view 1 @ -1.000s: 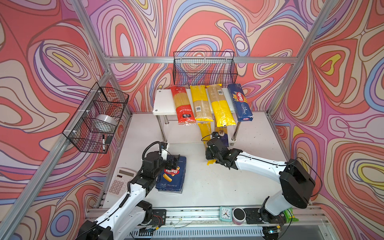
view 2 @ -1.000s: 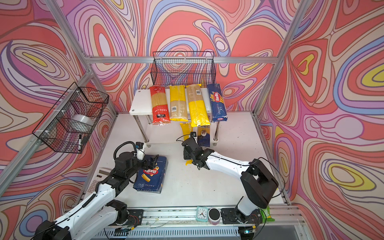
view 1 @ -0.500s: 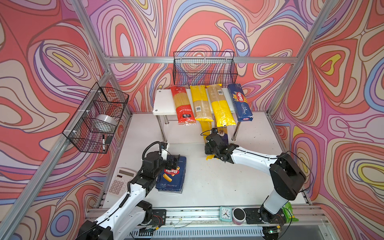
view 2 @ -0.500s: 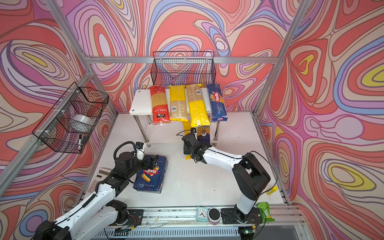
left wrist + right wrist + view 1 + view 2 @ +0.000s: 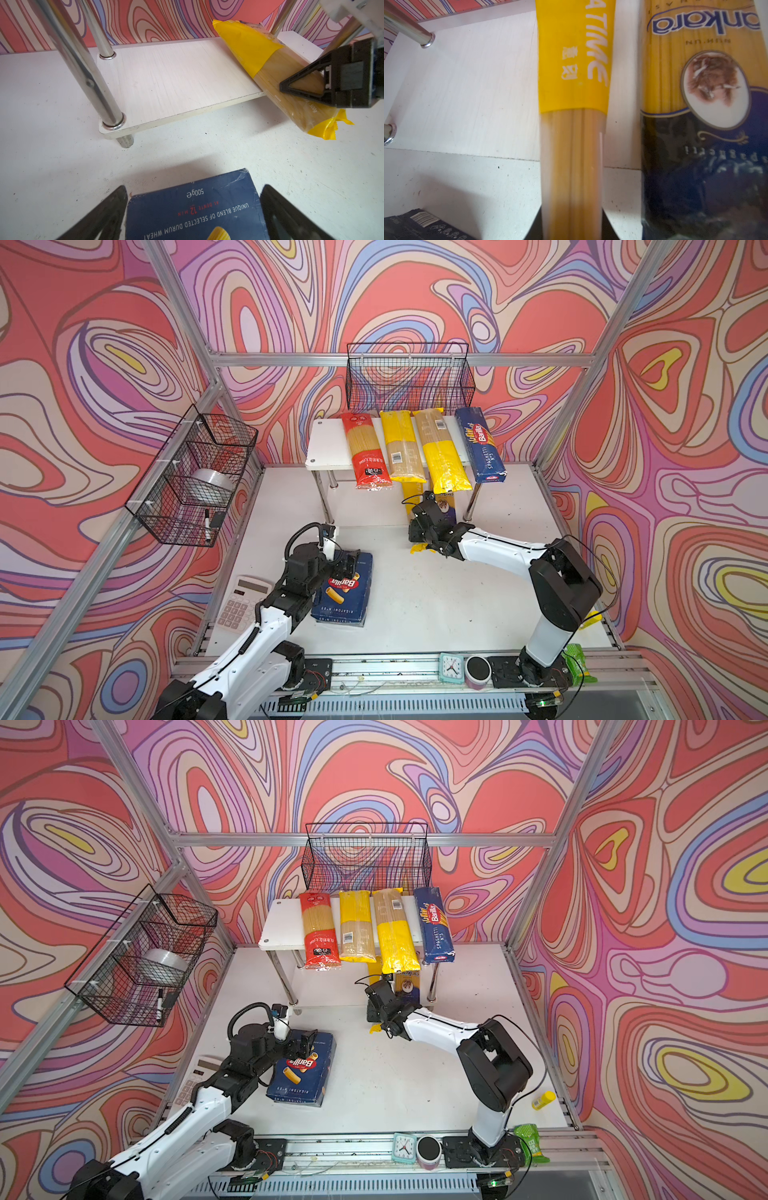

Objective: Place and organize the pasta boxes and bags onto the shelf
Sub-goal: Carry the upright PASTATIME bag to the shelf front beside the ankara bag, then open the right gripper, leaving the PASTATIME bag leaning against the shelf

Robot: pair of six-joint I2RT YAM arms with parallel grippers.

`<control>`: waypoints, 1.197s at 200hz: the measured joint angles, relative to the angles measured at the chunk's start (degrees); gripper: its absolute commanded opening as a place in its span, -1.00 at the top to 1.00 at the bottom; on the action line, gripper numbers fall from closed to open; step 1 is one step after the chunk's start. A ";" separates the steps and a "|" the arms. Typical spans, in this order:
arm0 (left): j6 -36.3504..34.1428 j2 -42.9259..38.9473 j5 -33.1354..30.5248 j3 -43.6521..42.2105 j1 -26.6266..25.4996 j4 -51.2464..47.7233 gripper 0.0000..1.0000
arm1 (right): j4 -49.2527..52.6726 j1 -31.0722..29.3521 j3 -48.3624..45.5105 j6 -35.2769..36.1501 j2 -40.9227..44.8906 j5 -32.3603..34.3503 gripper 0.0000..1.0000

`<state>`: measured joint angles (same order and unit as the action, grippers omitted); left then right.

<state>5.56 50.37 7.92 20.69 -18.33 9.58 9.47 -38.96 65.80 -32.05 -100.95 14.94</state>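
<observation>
On the lower board (image 5: 176, 79) of the shelf (image 5: 328, 443), the right gripper (image 5: 571, 220) pinches the PASTATIME bag (image 5: 575, 62) in its jaws, the bag's tail past the board's edge, over the worktop (image 5: 415, 605). Released now it could slide off, and a skewed push could shove the dark blue bag (image 5: 695, 176) alongside. Nearby, the left gripper (image 5: 194, 187) hangs with jaws spread over the rigatoni box (image 5: 345, 593), flat on the worktop. Of the wire baskets, the side basket (image 5: 166, 526) holds a tape roll (image 5: 210, 485) and marker (image 5: 206, 524); the back basket (image 5: 365, 381) looks bare.

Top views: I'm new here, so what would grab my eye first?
Four long pasta packs lie side by side on the shelf's top board, from the red bag to the Barilla spaghetti box. Below, the right pincer is shut on the PASTATIME bag, partly on the lower board, while the left pincer straddles the rigatoni box on the table.
</observation>
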 measured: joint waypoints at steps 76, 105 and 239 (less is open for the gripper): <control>0.00 0.02 0.02 0.00 0.00 -0.02 -1.00 | -2.40 0.81 0.96 0.02 -1.73 -0.02 0.74; 0.00 0.02 0.00 0.00 0.00 -0.02 -1.00 | -2.58 0.87 0.96 0.11 -1.79 -0.02 0.37; 0.00 0.02 0.00 0.00 0.00 -0.02 -1.00 | -2.54 1.16 -1.79 2.71 9.33 0.83 0.07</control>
<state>5.56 50.39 7.92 20.69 -18.33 9.56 6.94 -37.80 64.01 -29.34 -91.61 15.77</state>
